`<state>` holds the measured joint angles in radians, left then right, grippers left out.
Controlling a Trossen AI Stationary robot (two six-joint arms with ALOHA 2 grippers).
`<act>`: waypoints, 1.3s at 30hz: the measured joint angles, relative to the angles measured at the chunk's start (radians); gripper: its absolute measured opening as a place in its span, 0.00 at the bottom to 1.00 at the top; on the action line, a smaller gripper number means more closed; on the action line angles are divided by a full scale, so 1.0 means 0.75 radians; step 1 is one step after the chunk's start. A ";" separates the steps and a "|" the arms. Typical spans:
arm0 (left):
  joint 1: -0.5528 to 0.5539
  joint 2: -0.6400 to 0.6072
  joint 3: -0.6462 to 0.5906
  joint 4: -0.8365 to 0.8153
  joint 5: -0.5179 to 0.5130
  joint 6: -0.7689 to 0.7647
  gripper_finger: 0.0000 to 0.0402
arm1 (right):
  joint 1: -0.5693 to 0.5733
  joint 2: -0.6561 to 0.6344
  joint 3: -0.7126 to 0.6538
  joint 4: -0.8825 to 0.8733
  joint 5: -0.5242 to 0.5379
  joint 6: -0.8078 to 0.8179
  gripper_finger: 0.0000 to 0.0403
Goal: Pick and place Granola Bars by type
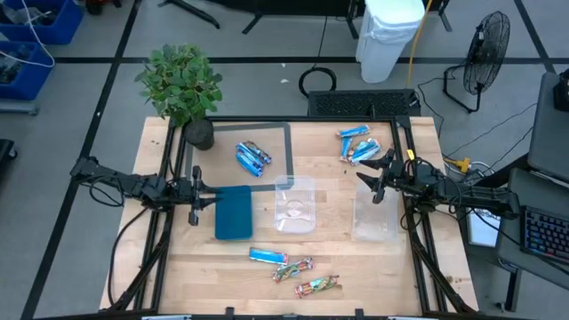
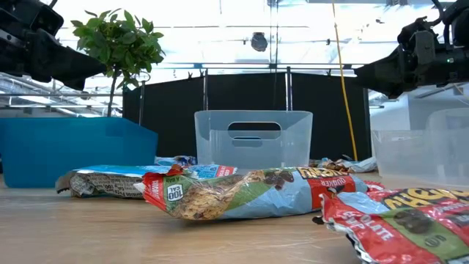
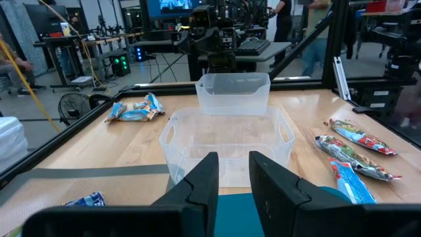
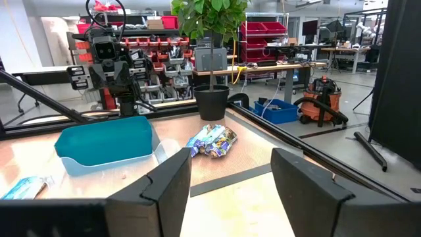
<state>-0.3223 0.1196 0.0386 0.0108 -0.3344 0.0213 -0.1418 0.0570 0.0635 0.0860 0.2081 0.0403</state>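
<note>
on the table, bars sit in three loose groups. dark blue bars lie inside the taped rectangle near the potted plant. light blue-and-white bars are piled at the far right corner, just beyond the right gripper. near the front edge: one light blue bar and two red/green multicoloured bars, all close together, apart from every container.

left gripper hovers at the left edge of the teal tray, fingers only narrowly apart, holding nothing. right gripper hangs over the far left corner of the right clear tub, jaws wide apart, empty.

middle clear tub sits between the tray and the right tub, just beside the tray. both tubs and the tray hold no bars.

low view: multicoloured bars fill the foreground, middle tub behind them, tray at left.
</note>
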 joint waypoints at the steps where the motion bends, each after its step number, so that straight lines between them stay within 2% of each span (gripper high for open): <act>1: 0.000 0.000 0.000 0.000 0.000 0.000 0.23 | 0.000 0.000 0.000 0.000 -0.001 0.000 0.50; 17: 0.000 0.000 0.000 0.000 0.000 0.005 0.23 | 0.000 0.000 0.000 0.000 0.000 0.000 0.50; 24: 0.014 0.000 0.000 0.023 -0.189 0.615 0.23 | 0.000 0.001 0.000 0.000 0.000 0.000 0.50; 27: 0.014 0.000 0.000 0.024 -0.222 0.747 0.23 | 0.000 0.000 0.000 -0.001 0.000 0.000 0.50; 39: 0.016 0.000 0.000 0.023 -0.227 0.701 0.23 | 0.000 0.000 0.000 0.000 0.000 0.000 0.50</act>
<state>-0.3104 0.1196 0.0387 0.0281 -0.5044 0.5467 -0.1420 0.0574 0.0632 0.0860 0.2080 0.0402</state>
